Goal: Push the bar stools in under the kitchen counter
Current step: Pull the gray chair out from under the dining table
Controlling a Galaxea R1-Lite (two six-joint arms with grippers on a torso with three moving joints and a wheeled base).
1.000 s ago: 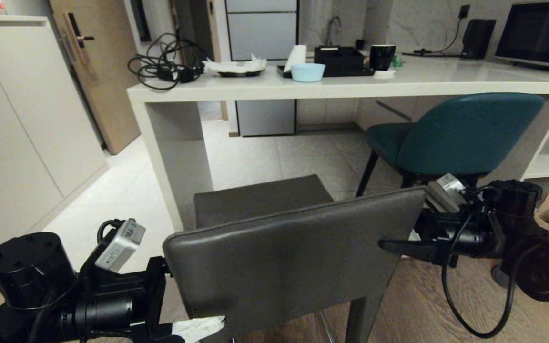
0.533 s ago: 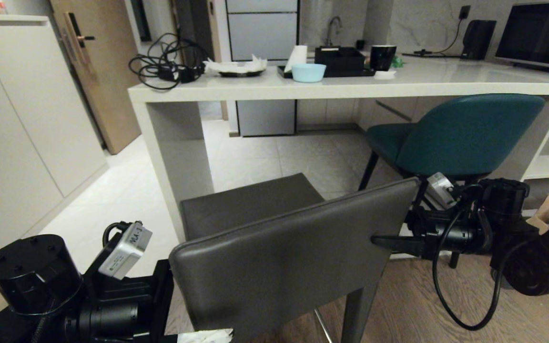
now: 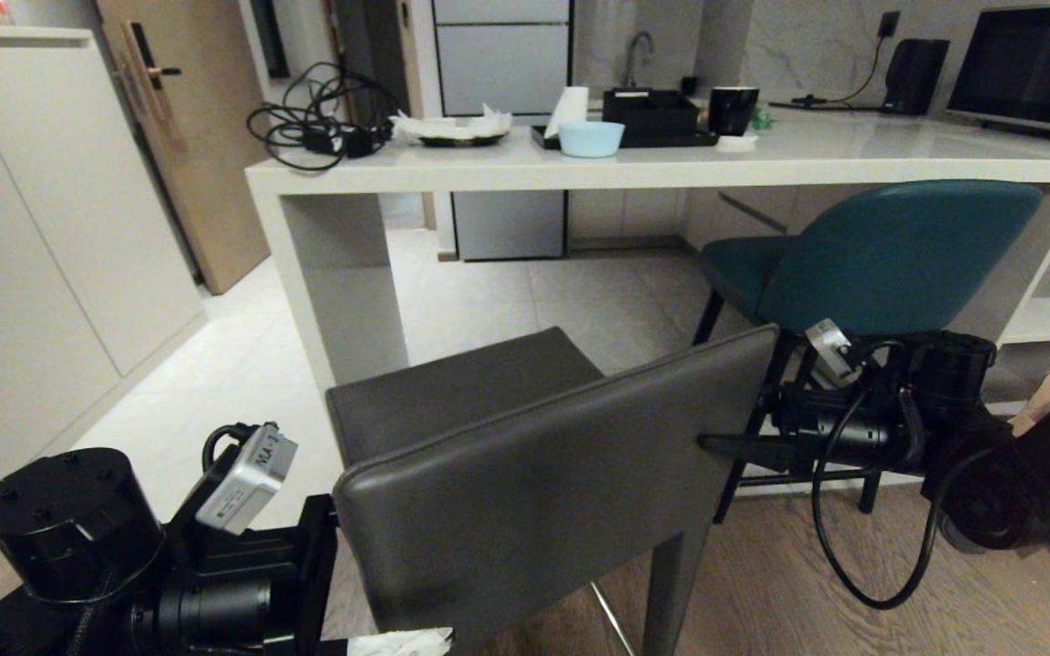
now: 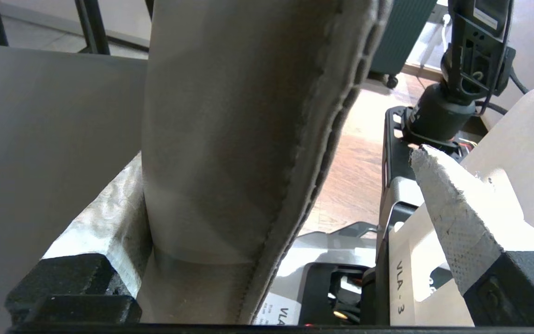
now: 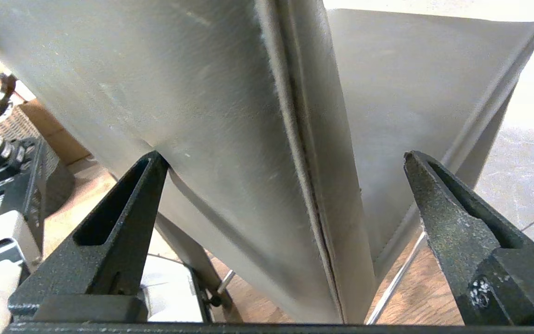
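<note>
Both hands bracket the dark grey leather stool (image 3: 525, 456) short of the white stone worktop (image 3: 671, 164).
Left hand (image 4: 267, 222) and right hand (image 5: 285, 185) gape wide astride its flat back, gripping nothing; the teal curved-back stool (image 3: 890, 255) sits part-tucked alongside, open tile floor (image 3: 488, 301) beneath the worktop.

Both arms reach level toward the grey stool's backrest (image 3: 534, 492)
Left gripper (image 4: 267, 195) and right gripper (image 5: 285, 185) each straddle an opposite side edge, jaws wide
</note>
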